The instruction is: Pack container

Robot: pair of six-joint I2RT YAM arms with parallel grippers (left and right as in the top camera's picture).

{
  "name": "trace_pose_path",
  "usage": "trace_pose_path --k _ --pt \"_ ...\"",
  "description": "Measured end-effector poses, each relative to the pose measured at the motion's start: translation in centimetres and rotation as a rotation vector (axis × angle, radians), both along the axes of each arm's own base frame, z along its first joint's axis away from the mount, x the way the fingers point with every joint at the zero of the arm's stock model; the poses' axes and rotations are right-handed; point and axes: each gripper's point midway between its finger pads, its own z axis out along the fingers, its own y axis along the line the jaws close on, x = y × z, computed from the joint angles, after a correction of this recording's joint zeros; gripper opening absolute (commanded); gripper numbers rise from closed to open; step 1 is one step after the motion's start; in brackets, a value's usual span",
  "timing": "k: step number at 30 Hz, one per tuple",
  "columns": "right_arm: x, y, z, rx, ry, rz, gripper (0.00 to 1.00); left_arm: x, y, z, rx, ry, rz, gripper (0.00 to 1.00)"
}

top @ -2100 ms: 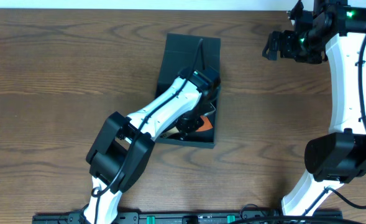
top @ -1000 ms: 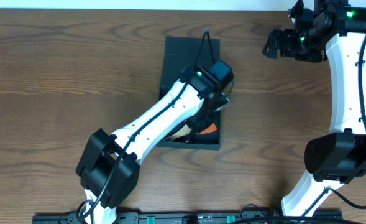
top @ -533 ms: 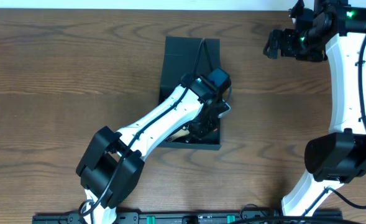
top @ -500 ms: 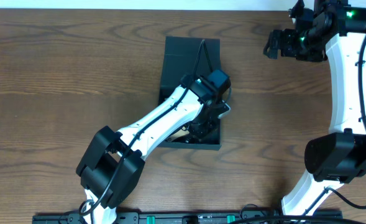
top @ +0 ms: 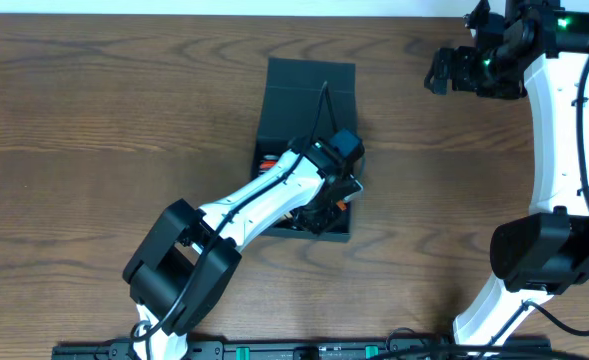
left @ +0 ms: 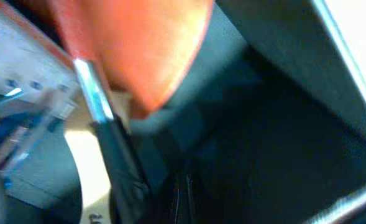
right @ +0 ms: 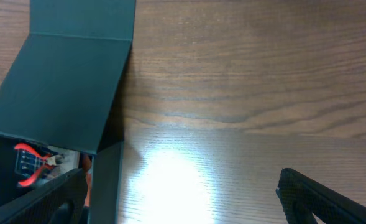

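**Overhead and wrist views.** The container (top: 286,115) is a matte, rigid, dark teal-black square box on the wood-grain table (top: 94,120). Its flat flap lid (right: 71,81) is open at the far edge. My left gripper (top: 326,205) reaches inside the container. Its wrist view is blurred, showing a smooth orange mass (left: 139,43) and a shiny metal rod (left: 92,90), so I cannot tell how its jaws stand. A red-handled tool (right: 28,163) lies within the container. My right gripper (top: 442,78) hangs well to the right of the container, fingers (right: 332,193) spread wide, holding nothing. Print on a pale card (left: 21,118) in the container is unreadable.
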Motion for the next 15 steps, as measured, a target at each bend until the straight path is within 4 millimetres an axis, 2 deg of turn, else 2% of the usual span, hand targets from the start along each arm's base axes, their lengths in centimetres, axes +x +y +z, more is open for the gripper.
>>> trace_pose_path --k 6,11,13,14,15 --pt "-0.1 0.0 -0.1 0.000 0.006 0.000 0.99 3.3 2.2 -0.1 0.004 -0.050 0.088 0.06" --pt "-0.2 0.0 -0.1 0.001 0.008 0.000 0.99 4.4 3.6 -0.1 0.014 -0.055 0.130 0.07" --pt "-0.2 0.0 -0.1 0.000 0.008 0.000 0.99 4.2 3.6 -0.1 0.020 -0.052 0.127 0.17" --pt "-0.2 0.0 -0.1 0.001 0.008 0.000 0.99 4.1 3.6 -0.1 0.023 -0.049 0.125 0.33" --pt "-0.2 0.0 -0.1 0.000 0.008 0.001 0.99 3.8 3.5 0.0 0.027 -0.043 0.121 0.42"
